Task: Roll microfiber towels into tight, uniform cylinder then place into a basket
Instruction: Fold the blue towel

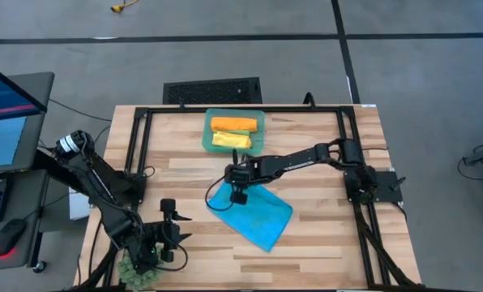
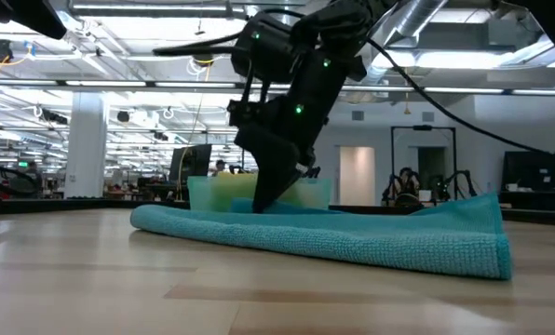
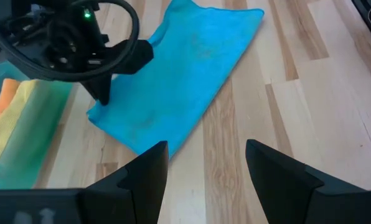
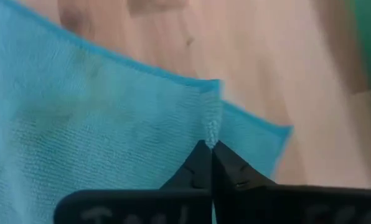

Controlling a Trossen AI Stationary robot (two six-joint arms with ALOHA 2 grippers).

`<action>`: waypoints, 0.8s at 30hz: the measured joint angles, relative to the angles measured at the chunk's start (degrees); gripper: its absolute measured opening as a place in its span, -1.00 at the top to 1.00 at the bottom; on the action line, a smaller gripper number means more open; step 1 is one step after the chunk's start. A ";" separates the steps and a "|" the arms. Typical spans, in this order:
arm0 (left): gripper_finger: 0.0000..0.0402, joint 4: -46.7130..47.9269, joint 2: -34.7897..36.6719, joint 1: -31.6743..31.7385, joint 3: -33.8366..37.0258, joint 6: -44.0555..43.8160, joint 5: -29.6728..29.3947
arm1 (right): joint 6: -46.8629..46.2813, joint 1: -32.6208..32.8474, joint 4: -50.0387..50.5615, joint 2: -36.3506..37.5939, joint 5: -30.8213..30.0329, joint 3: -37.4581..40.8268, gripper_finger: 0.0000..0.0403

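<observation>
Blue microfiber towel (image 2: 352,237) lies flat mid-desk, basket (image 1: 209,130) at its 12 o'clock holding orange and yellow rolls. My right jaws (image 1: 239,195) are closed, pinching its edge nearest the basket. Soft, light, limp cloth; edges suit gripping. Left jaws (image 3: 204,168) wait open at 7 o'clock.

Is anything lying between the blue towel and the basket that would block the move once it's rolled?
Nothing visible does. The right gripper is shut on the blue towel at its edge nearest the basket; bare wood lies between them. The basket already holds the orange towel and yellow towel.
</observation>
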State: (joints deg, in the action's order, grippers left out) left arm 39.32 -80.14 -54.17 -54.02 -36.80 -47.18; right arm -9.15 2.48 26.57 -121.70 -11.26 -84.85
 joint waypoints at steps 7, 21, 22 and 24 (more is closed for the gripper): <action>-0.04 -0.01 -0.02 0.00 0.00 -0.04 0.00 | -1.66 -0.53 4.50 2.52 -4.04 -0.10 0.94; -0.04 -0.16 -0.02 0.00 0.00 -0.08 0.00 | -3.08 -0.70 4.44 2.46 -3.61 -0.03 0.21; -0.04 -0.16 -0.02 0.00 0.00 -0.07 0.00 | -3.89 -0.72 4.54 2.46 -3.64 -0.03 0.12; -0.04 -0.14 -0.02 0.00 0.00 -0.07 0.00 | -5.83 -1.11 5.42 2.54 -3.59 -0.03 0.00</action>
State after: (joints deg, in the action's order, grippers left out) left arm 39.18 -80.16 -54.17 -54.02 -36.86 -47.18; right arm -14.98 1.37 31.99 -119.16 -14.85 -84.88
